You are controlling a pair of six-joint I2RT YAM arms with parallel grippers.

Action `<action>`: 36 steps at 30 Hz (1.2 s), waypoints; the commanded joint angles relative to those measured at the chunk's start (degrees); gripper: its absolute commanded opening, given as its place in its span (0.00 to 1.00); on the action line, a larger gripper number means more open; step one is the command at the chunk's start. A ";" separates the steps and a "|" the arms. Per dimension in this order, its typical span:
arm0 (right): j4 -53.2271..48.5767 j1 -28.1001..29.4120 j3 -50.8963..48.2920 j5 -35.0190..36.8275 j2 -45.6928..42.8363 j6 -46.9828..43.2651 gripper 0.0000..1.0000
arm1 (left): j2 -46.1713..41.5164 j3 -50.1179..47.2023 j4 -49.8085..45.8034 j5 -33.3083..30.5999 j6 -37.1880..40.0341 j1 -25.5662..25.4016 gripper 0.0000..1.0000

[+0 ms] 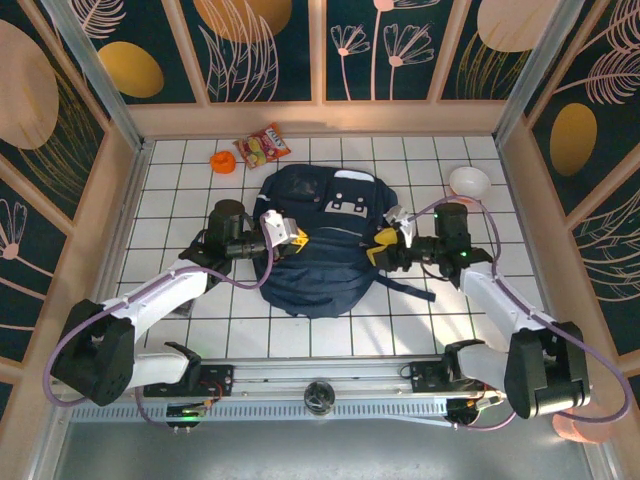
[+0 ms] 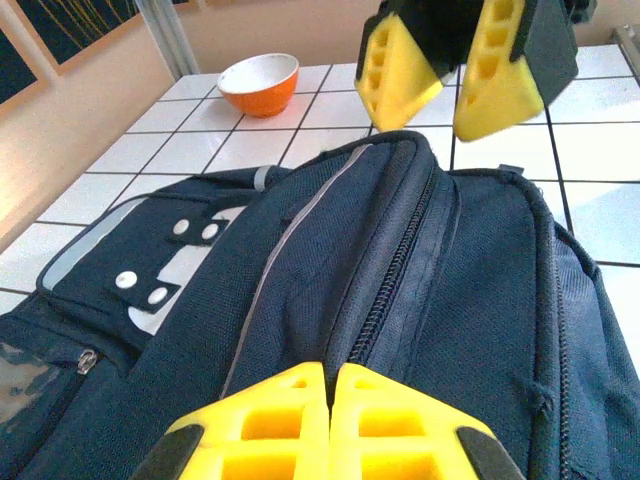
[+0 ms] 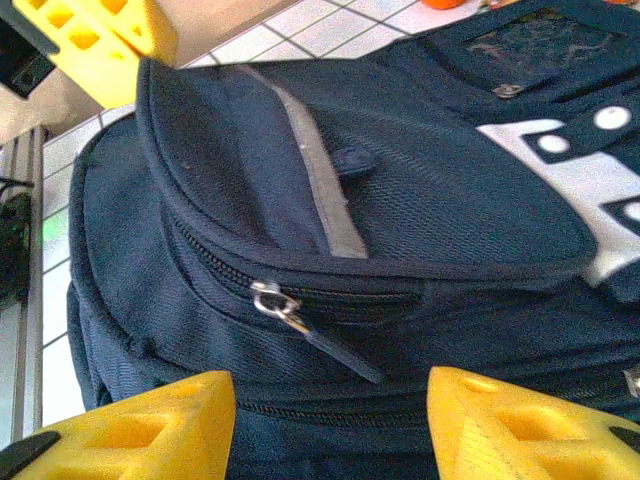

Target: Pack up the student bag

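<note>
Now: bag (image 1: 325, 240) mid-table, zipped. Left gripper (image 2: 328, 420) pressed together over bag's zip ridge. Right gripper (image 3: 330, 400) spread, zipper pull (image 3: 275, 303) just ahead. Best: centre on tab, pinch squarely, drag along track.

Robot test enclosure: a white gridded tabletop (image 1: 180, 190) fenced by leaf-patterned wall panels (image 1: 250, 40), with an aluminium mounting rail (image 1: 320, 372) in front.
</note>
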 commanded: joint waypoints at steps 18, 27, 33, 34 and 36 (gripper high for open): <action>-6.82 3.11 4.25 -6.64 3.86 -7.97 0.28 | -0.15 1.49 8.66 3.55 -1.67 -0.09 0.00; -3.81 3.09 2.60 -4.59 -0.07 0.57 0.00 | 0.55 2.11 8.45 2.19 -1.29 -0.14 0.00; -3.03 4.75 3.40 -4.77 -0.61 7.13 0.00 | 0.26 2.29 7.80 -0.35 -1.25 -0.28 0.00; -3.14 5.58 3.54 -4.28 -0.88 8.13 0.00 | 0.14 2.33 7.76 -1.23 -1.34 -0.44 0.00; -3.14 7.33 3.82 -3.06 -1.23 10.46 0.00 | 0.04 2.44 7.95 -2.82 -1.85 -0.81 0.00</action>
